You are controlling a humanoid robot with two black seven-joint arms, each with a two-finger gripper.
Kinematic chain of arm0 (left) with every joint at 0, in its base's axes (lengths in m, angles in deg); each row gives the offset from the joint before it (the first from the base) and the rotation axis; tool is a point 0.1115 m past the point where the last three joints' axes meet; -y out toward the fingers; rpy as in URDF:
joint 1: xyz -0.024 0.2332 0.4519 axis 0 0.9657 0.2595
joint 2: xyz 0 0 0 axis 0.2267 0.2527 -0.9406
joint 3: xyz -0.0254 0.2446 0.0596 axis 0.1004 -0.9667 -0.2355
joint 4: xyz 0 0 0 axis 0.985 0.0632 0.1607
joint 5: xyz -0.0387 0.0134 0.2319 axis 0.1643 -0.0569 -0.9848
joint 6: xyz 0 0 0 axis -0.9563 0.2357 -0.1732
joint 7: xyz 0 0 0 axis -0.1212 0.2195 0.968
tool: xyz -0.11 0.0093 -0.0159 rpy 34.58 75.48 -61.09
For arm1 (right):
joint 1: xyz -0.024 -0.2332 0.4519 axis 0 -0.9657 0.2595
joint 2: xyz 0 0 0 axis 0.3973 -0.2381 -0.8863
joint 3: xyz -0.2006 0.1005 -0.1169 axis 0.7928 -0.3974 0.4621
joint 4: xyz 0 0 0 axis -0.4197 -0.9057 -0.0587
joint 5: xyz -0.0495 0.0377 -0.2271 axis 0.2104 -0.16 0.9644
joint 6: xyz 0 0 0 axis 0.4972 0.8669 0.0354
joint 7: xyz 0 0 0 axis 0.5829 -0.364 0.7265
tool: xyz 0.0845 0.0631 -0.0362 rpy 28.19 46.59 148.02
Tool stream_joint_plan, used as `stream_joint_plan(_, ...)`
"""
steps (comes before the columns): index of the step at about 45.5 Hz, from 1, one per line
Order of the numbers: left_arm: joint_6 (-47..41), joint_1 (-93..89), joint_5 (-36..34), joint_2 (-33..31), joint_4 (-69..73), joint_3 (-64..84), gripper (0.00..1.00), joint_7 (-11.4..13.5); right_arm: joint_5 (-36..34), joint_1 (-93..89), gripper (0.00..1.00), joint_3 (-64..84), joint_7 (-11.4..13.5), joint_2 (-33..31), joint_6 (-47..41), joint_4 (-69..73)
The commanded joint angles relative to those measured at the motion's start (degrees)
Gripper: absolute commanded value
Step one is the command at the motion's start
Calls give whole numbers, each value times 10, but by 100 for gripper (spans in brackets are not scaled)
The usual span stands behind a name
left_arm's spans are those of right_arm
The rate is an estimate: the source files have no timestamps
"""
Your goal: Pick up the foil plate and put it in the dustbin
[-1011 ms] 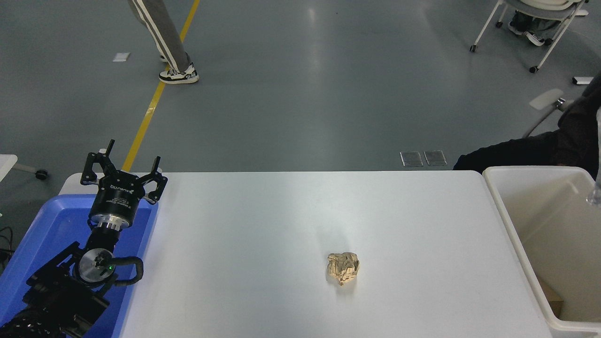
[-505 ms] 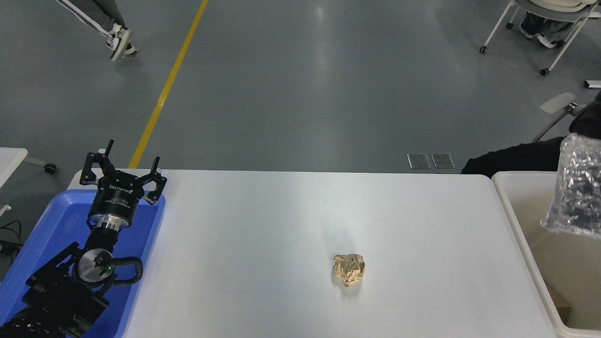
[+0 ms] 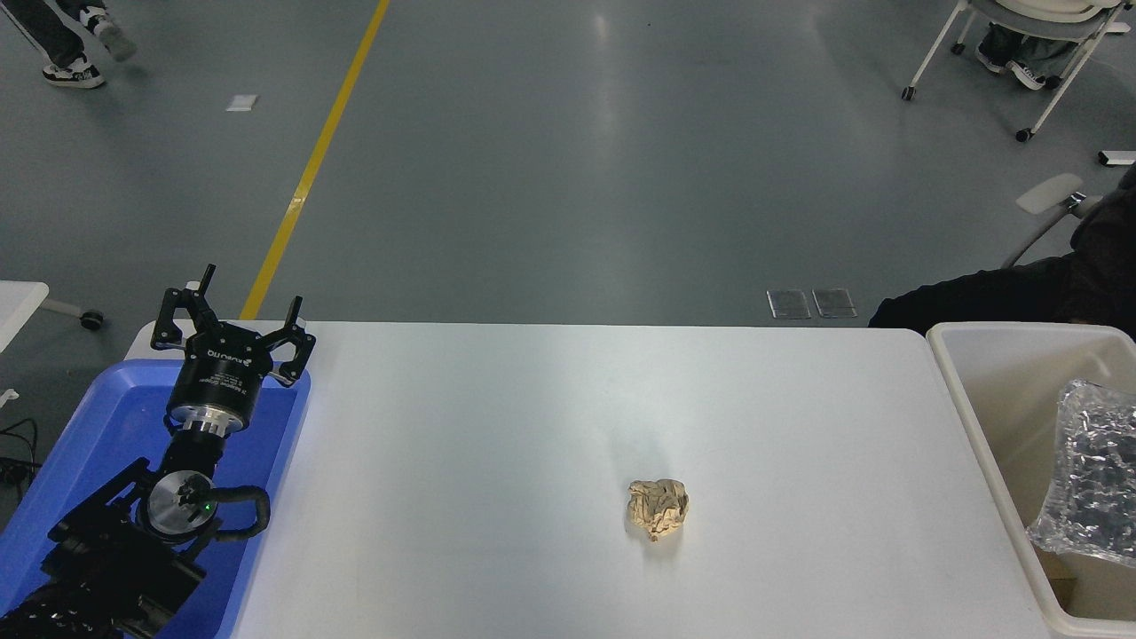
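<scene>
The crumpled silver foil plate (image 3: 1088, 472) lies inside the cream-white dustbin (image 3: 976, 417) at the right edge, low against its far side, partly cut off by the picture's edge. My right gripper holds it. My left gripper (image 3: 232, 311) is parked open and empty over the blue tray at the lower left. My right arm and gripper are out of view.
A blue tray (image 3: 98, 426) sits under the left arm. A small tan crumpled paper ball (image 3: 658, 508) lies on the white table (image 3: 550, 426) right of centre. A person in dark clothing (image 3: 1021, 288) sits past the table's far right corner.
The foil plate has been lowered from above the dustbin's rim down into the dustbin. A person walking at the far left has moved further left. The left arm has not moved.
</scene>
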Motion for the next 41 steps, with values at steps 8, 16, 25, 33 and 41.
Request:
stream_joint_plan(8, 0, 0, 0, 0, -1, 0, 100, 0, 2, 13, 0, -2, 1, 2, 0, -1)
stream_joint_plan(16, 0, 0, 0, 0, 0, 0, 100, 0, 2, 17, 0, -2, 2, 10, 0, -2)
stream_joint_plan(25, 0, 0, 0, 0, -1, 0, 100, 0, 2, 17, 0, -3, 2, 21, 0, -8)
stream_joint_plan(33, 0, 0, 0, 0, 0, 0, 100, 0, 2, 17, 0, -9, 3, 32, 4, -10)
stream_joint_plan(41, 0, 0, 0, 0, 0, 0, 100, 0, 0, 17, 100, -10, 4, 39, 15, -10)
